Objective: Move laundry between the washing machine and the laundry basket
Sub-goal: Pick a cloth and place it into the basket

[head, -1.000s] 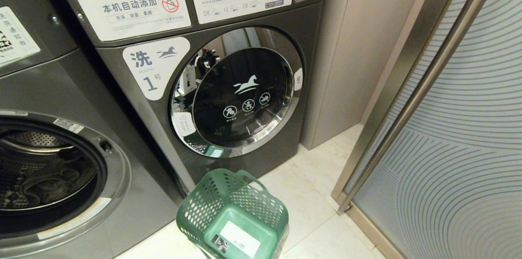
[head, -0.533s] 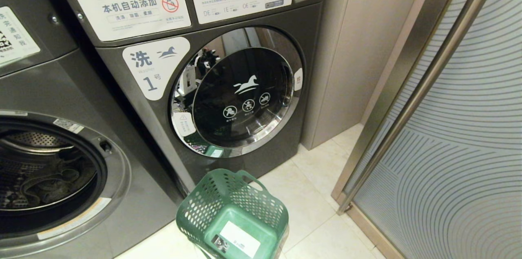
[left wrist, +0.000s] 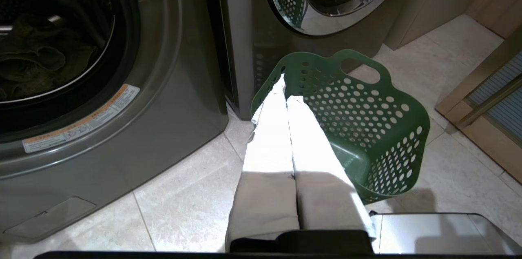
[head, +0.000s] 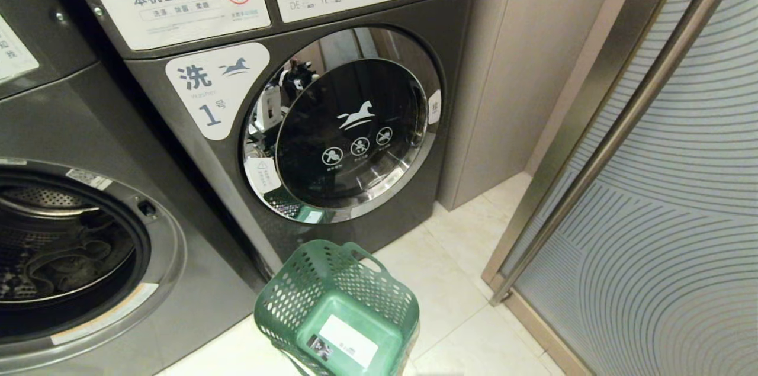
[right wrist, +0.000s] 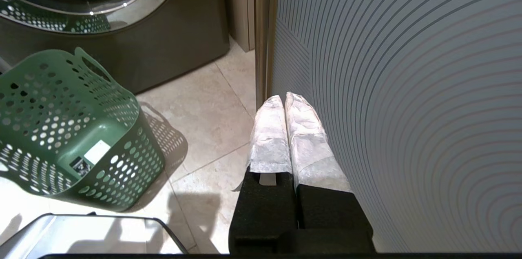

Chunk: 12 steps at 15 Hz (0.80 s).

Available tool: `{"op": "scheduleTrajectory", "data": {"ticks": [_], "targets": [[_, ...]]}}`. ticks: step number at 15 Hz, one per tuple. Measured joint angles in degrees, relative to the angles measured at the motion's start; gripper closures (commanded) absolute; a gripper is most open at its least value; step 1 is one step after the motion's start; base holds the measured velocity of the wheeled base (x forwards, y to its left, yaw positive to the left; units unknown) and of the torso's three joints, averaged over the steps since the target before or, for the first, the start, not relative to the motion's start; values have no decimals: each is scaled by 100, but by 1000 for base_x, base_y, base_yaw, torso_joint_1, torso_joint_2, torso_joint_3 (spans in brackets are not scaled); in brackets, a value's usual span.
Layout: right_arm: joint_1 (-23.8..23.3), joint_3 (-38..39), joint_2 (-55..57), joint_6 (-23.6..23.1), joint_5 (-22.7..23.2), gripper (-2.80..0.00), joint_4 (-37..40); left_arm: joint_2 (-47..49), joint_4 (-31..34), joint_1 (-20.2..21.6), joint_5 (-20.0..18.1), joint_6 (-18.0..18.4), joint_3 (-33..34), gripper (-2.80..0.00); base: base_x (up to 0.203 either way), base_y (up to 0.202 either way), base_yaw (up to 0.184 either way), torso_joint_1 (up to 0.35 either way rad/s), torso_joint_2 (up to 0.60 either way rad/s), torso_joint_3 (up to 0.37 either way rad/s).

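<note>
An open washing machine [head: 118,281] stands at the left, and dark laundry [head: 59,266] lies in its drum [left wrist: 36,59]. A green perforated laundry basket [head: 337,311] sits on the floor in front of the machines, with only a white label on its bottom [left wrist: 367,128] [right wrist: 73,128]. My left gripper [left wrist: 285,87] is shut and holds nothing, hanging above the basket's near rim. To the right of the basket, my right gripper [right wrist: 284,98] is shut and holds nothing, close to the striped glass door. Neither arm shows in the head view.
A second washing machine [head: 349,127], numbered 1, has its round door shut behind the basket. A ribbed glass door [head: 663,198] with a metal frame closes off the right side. A beige cabinet side [head: 515,68] stands between them. Pale floor tiles [head: 450,281] lie around the basket.
The whole head view has shifted upward a little, so the camera has tilted down. Neither the basket nor the laundry has moved.
</note>
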Motion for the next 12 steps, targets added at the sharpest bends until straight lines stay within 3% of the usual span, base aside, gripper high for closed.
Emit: {"op": "scheduleTrajectory", "data": {"ticks": [12], "targets": [[-2,0,0,24,0,0,0,0,1,0,-2,6,-2,0,0,0,0,4,0,-196]]}}
